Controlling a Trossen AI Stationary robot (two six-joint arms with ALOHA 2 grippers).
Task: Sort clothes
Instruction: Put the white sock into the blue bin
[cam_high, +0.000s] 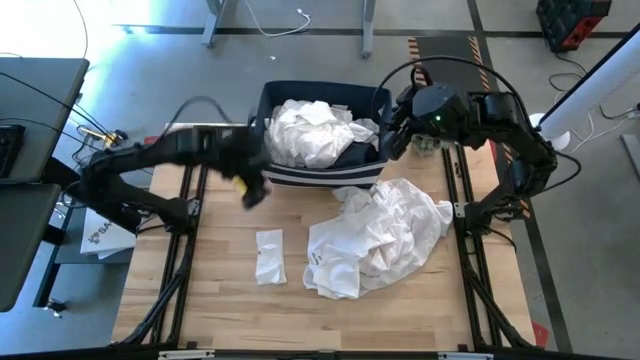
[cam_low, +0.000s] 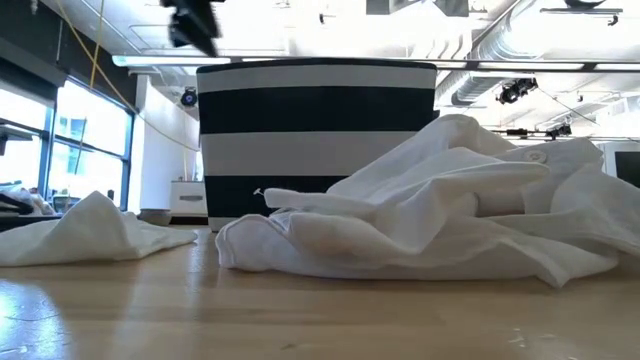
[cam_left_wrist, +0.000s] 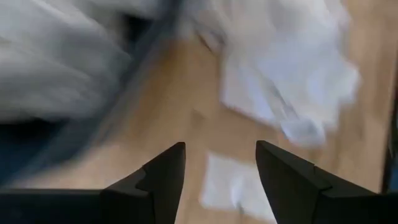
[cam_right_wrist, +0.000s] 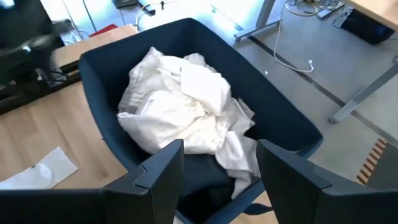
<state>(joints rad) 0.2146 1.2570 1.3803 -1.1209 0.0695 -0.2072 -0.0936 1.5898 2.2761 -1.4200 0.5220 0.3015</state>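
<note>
Cloth lies in three places on and by the table, and the next pick turns on which piece sits nearest which arm. A small white piece (cam_high: 269, 255) lies with a raised fold on the wood toward the left side, its long axis running from the bin toward the front edge. A big white heap (cam_high: 380, 235) sprawls right of centre, just in front of the bin (cam_high: 275, 98). More white cloth (cam_right_wrist: 180, 99) is piled inside the bin over something dark.

The left gripper (cam_high: 252, 190) hangs above the table off the bin's front left corner, fingers spread and holding nothing; its own camera looks down past them at bare wood, with what seems to be the small piece just ahead, though motion smears that view. From the jaws the small piece lies toward the front edge, close by, and the heap lies off to the right.

The right gripper (cam_right_wrist: 214, 165) hovers at the bin's right rim, fingers half open and empty, pointed at the pile inside.

So the left arm is the nearer one for the small piece, by my reckoning, and the right arm for the bin's contents; the heap lies between both.
</note>
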